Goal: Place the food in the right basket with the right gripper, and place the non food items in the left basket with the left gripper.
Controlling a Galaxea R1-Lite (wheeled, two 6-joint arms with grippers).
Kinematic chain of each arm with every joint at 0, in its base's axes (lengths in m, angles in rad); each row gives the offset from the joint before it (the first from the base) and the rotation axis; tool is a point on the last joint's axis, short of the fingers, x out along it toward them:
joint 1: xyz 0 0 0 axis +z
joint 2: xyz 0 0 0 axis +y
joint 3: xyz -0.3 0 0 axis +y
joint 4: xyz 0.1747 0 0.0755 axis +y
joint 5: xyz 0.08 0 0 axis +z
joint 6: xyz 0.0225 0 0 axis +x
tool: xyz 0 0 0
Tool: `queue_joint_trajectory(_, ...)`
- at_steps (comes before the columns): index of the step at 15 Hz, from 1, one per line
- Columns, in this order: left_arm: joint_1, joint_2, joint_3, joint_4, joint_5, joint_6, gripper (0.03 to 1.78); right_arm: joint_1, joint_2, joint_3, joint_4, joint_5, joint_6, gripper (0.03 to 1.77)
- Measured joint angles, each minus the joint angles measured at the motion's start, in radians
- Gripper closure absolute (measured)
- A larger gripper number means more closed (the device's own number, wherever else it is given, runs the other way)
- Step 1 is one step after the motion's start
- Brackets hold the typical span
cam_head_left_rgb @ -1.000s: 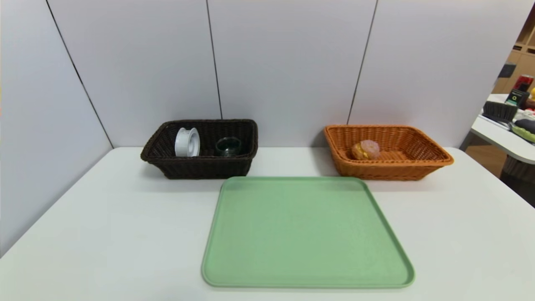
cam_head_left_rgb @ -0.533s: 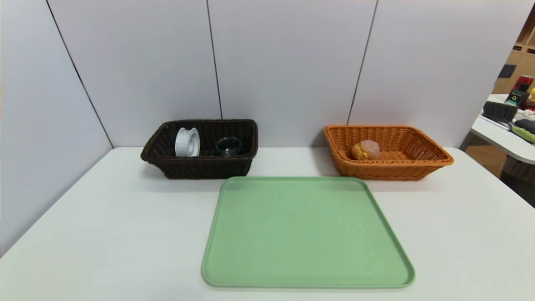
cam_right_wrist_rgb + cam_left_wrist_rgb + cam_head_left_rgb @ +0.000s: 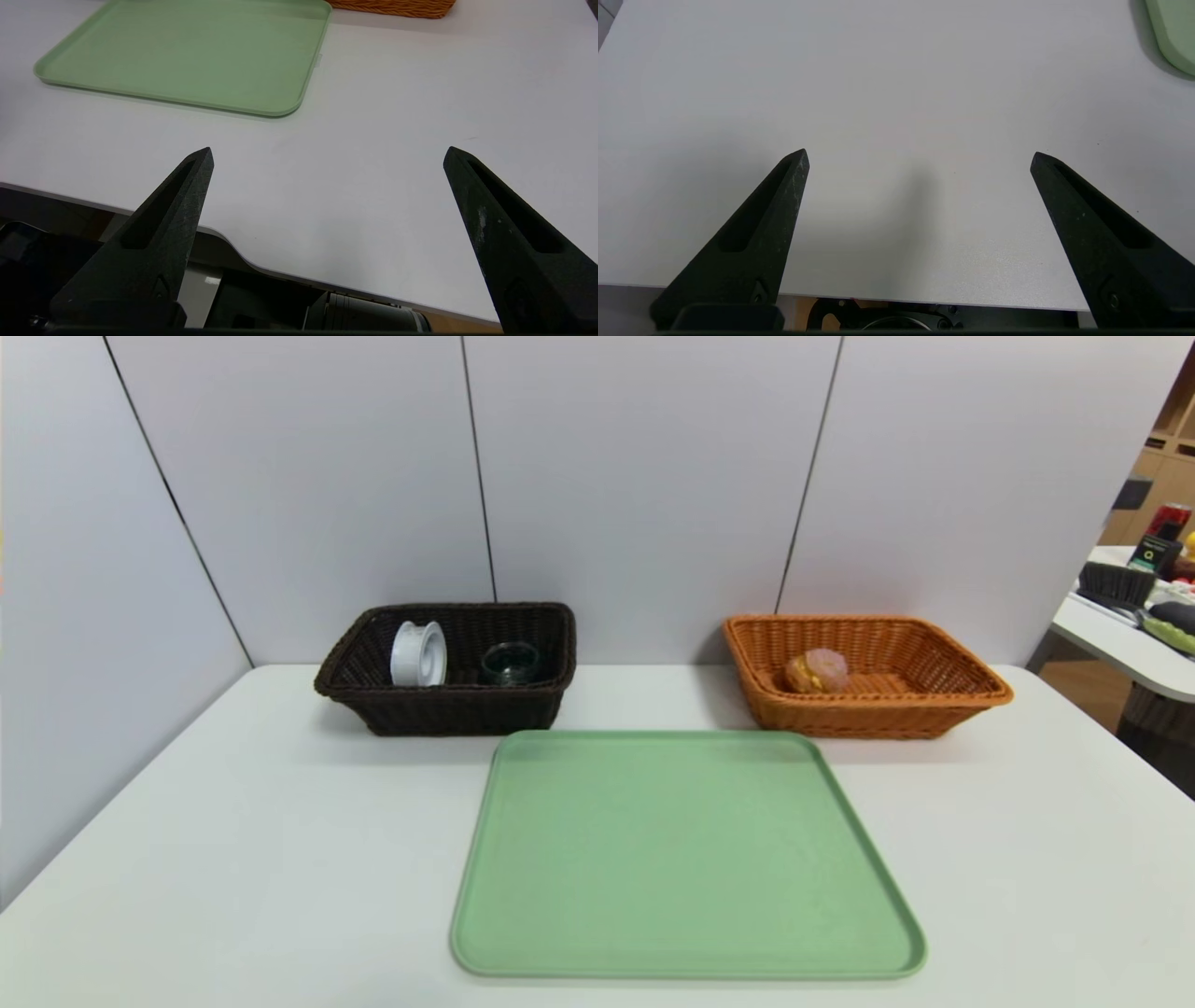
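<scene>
The white desk [image 3: 280,821] is the largest thing, spreading beneath both end effectors and out beyond them. On it, ahead of and between the two, lies the flat green tray [image 3: 686,849]. Past the tray's far edge, ahead of the right end effector [image 3: 328,157] and well apart from it, stands the orange wicker basket [image 3: 868,705]. Level with that one, ahead of the left end effector [image 3: 920,158] and also well apart from it, stands the dark brown wicker basket [image 3: 457,709]. Both end effectors hang near the desk's front edge, each with its fingers spread wide and nothing between them. Smaller than the baskets are their contents, all out of either end effector's reach as they hang now: the bun [image 3: 818,671] lies in the orange basket, toward its left end; in the dark basket the white ring-shaped roll [image 3: 407,655] stands on its side toward the left, and the round glass dish [image 3: 511,663] sits to the roll's right, apart from it
</scene>
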Motion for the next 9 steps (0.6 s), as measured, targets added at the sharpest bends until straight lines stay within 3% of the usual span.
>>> queue_joint_trajectory(3,0.008,-0.001,-0.007,0.003,-0.001,0.003,0.12,0.005,0.003,0.003,-0.002,0.001,0.003,0.1)
queue_joint_trajectory(6,0.09,-0.036,-0.008,0.018,-0.043,0.076,0.12,0.006,0.005,0.005,-0.002,0.001,0.005,0.1)
queue_joint_trajectory(9,0.111,-0.068,0.015,0.015,-0.049,0.096,0.12,0.007,0.007,0.008,-0.002,0.004,0.007,0.1)
